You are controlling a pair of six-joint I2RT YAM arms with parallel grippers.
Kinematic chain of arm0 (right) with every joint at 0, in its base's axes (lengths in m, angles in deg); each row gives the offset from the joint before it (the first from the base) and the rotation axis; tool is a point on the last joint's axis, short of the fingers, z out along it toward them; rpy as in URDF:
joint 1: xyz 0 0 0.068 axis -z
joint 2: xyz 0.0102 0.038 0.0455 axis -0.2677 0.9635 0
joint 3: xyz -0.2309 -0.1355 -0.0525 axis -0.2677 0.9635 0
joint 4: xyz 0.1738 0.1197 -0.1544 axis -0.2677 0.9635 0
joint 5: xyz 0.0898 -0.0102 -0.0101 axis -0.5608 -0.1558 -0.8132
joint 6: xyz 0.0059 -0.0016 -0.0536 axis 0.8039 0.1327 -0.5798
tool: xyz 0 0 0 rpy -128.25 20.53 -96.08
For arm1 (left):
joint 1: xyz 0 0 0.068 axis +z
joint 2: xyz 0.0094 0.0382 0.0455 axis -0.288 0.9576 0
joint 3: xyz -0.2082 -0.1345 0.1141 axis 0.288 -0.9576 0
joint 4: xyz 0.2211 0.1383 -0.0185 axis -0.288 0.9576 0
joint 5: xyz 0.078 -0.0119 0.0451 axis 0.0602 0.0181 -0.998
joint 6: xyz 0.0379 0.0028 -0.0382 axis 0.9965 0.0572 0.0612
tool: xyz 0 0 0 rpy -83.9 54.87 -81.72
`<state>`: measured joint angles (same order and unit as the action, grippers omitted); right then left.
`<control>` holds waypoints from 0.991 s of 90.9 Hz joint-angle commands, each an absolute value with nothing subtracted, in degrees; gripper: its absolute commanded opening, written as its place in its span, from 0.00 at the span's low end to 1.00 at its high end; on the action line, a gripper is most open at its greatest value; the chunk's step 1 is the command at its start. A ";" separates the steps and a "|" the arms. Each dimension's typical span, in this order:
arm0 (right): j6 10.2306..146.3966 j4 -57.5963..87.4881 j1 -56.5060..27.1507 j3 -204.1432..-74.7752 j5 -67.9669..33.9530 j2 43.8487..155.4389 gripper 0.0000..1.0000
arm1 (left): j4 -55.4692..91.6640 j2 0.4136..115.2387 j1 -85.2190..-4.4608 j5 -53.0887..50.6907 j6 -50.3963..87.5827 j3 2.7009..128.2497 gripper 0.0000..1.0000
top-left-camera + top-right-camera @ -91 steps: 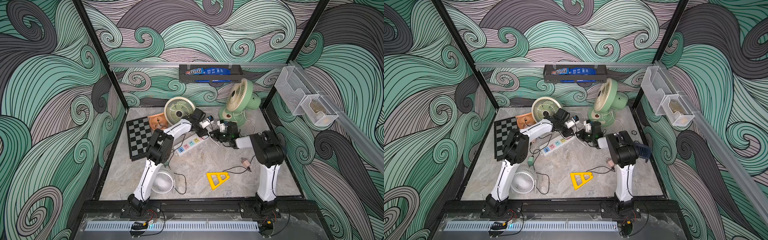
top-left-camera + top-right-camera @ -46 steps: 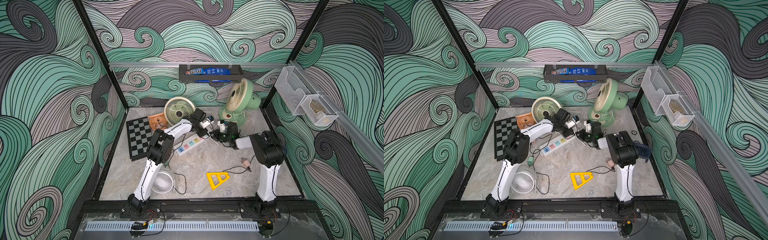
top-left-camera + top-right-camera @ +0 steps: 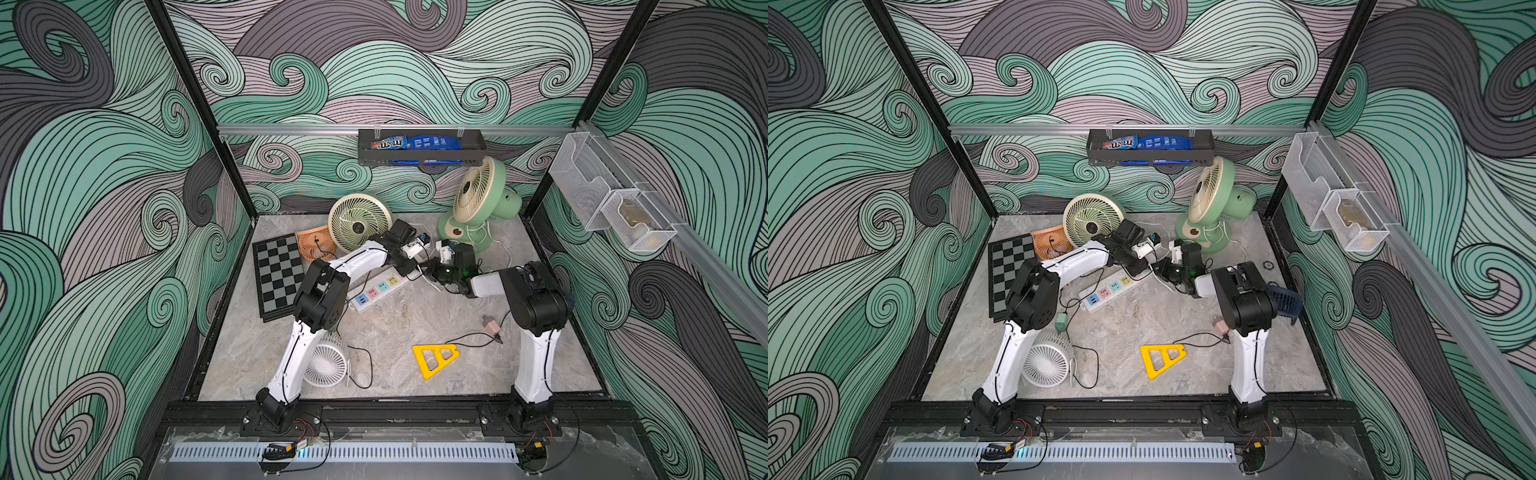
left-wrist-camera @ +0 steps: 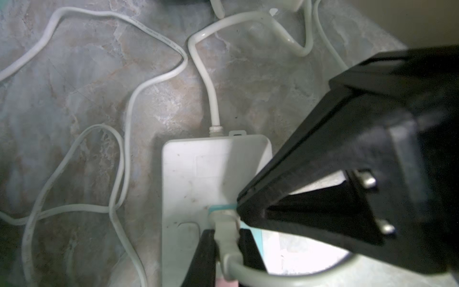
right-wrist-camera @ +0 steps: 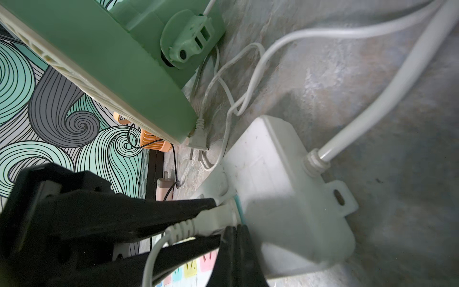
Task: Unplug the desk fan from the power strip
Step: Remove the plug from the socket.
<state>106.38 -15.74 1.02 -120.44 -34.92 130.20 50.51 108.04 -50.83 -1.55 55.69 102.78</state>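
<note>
**The left jaws clamp one plug point(image 4: 227, 251) at the cord end of the strip point(image 3: 376, 291)**

Grey marbled table point(image 3: 415, 324) forms the floor of a cell. Its walls point(image 3: 104, 208) carry teal, grey and mauve waves, and black posts frame it. A rail on the back wall bears a black shelf point(image 3: 419, 160) with candy bags, and clear bins point(image 3: 582, 187) hang on a side wall. On the table sit a chessboard point(image 3: 278, 274), an orange fan point(image 3: 313, 245), a cream fan point(image 3: 359, 222), a green fan point(image 3: 478, 195), a white fan point(image 3: 326, 361) and a yellow triangle point(image 3: 420, 355).

The strip lies slantwise between the two arms, toward the back of the table. Its pastel sockets face up and its white cord point(image 4: 211, 99) leaves the far end. The plug sits in the teal-edged socket nearest that end.

The left gripper point(image 4: 226, 231) is closed on the plug, one finger on each side, close to the socket face. The right gripper point(image 5: 216, 218) is closed beside the same plug, with its fingertips together by the socket face.

A second plug point(image 5: 197, 143) lies loose on the table beside the cream fan. Which fan the held plug's cord runs to I cannot tell.
</note>
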 commanded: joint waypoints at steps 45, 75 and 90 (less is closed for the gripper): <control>106.28 -5.43 0.06 -119.95 -30.67 134.35 0.03 | 50.92 106.50 -48.69 3.00 51.73 103.69 0.00; 106.02 -4.67 -0.30 -120.62 -30.58 134.61 0.03 | 44.79 102.78 -52.18 -5.10 57.51 96.51 0.00; 106.01 -4.72 -0.35 -120.50 -30.57 134.53 0.03 | 49.20 105.24 -49.53 0.05 52.18 101.49 0.00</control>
<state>106.36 -14.41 0.34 -121.97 -33.80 130.74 46.16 105.22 -51.13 -3.43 55.56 97.64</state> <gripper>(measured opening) 0.067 0.162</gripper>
